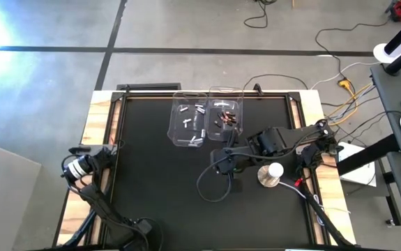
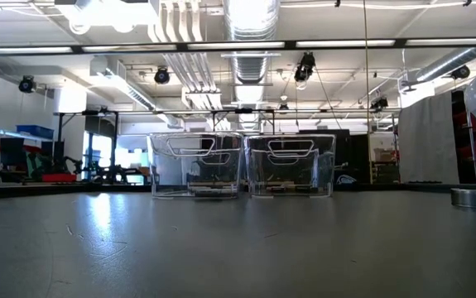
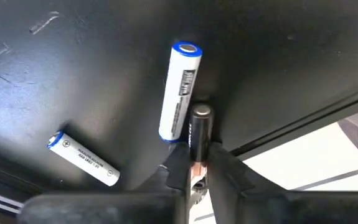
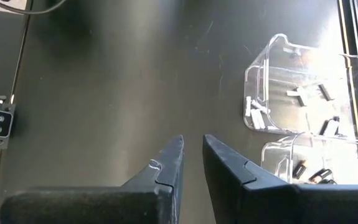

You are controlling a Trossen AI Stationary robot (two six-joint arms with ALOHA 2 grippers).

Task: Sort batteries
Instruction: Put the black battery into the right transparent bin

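Left Claw Clamped on Dark Battery at Mat Edge

At the bottom edge of the high view, left of centre, my left gripper [image 1: 81,166] is sitting low over the border of the black mat [image 1: 158,188]. Seen from the left wrist, my left gripper [image 3: 198,169] is pinching a dark battery [image 3: 199,134] with a copper-coloured end; my two fingers [image 3: 177,163] are pressed against its lower half, and its upper half is sticking out past my fingertips. Touching it alongside, a white battery [image 3: 179,92] with blue end bands is lying on the mat. A second white battery [image 3: 83,159] is lying well apart from these, toward the lower left of that frame.

Near the upper centre of the high view, two clear bins are standing side by side and touching. The left bin [image 1: 174,132] is holding silvery-white batteries [image 1: 192,120]. The right bin [image 1: 239,110] is holding dark batteries [image 1: 224,118] with reddish ends.

At centre right of the high view, my right gripper [image 1: 222,164] is hovering over bare mat, just below the right bin. In the right wrist view, my right gripper [image 4: 193,152] is showing its fingers nearly together, a narrow slit between the tips, and nothing is between them. Both bins are appearing at that frame's right side.

A round white-topped disc [image 1: 273,172] is standing beside my right arm.
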